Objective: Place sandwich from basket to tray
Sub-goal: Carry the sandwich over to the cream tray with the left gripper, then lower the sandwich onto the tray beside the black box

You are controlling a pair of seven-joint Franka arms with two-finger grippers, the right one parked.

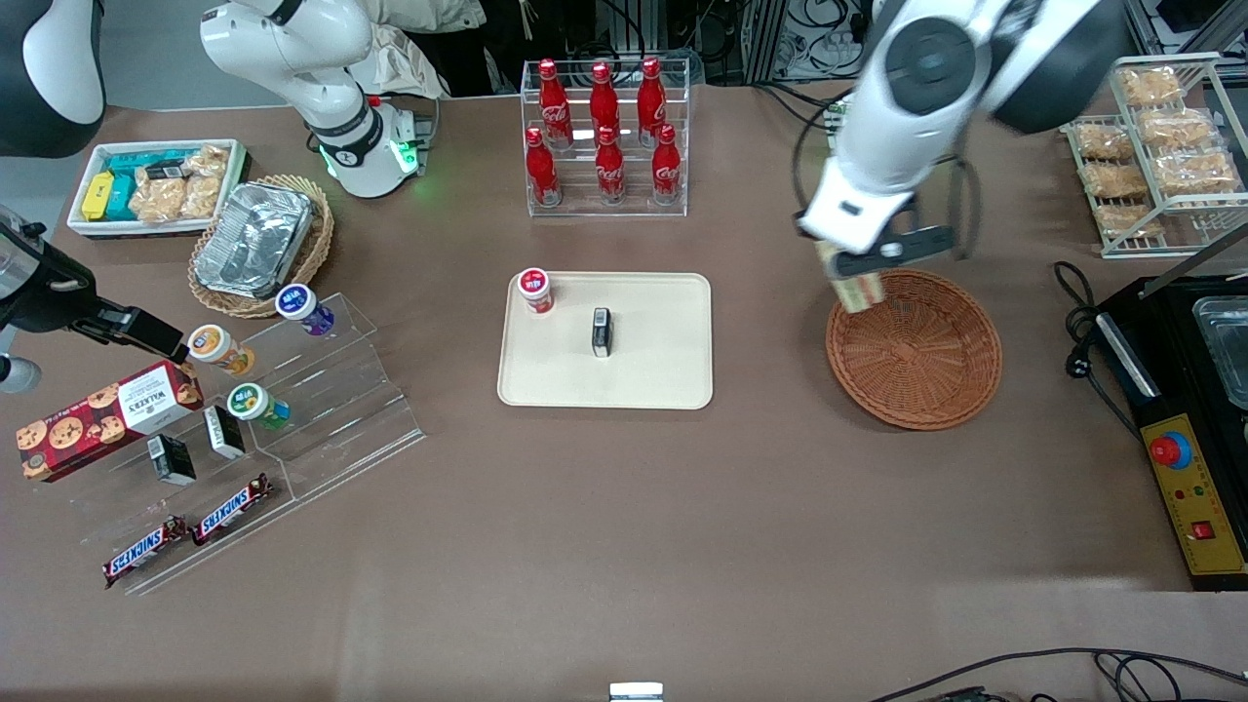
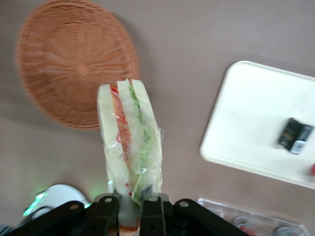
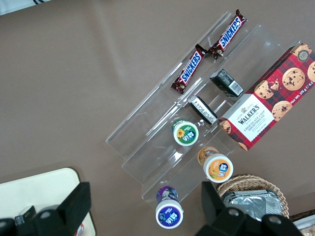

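My left gripper (image 1: pixel 863 273) hangs in the air over the rim of the round woven basket (image 1: pixel 916 349), at its edge toward the tray. It is shut on the sandwich (image 1: pixel 857 288), a plastic-wrapped wedge of pale bread with red and green filling. In the left wrist view the sandwich (image 2: pixel 130 142) sticks out from between the gripper's (image 2: pixel 132 211) black fingers (image 2: pixel 153 216), above the bare table between the basket (image 2: pixel 76 61) and the tray (image 2: pixel 256 123). The basket holds nothing. The cream tray (image 1: pixel 663 380) lies mid-table and carries a small red-capped jar (image 1: pixel 535 290) and a small black box (image 1: pixel 602 331).
A rack of red cola bottles (image 1: pixel 604 136) stands farther from the front camera than the tray. A stepped clear stand (image 1: pixel 292 409) with jars, boxes and Snickers bars sits toward the parked arm's end. A black control box (image 1: pixel 1185 439) and a snack rack (image 1: pixel 1160 146) flank the basket.
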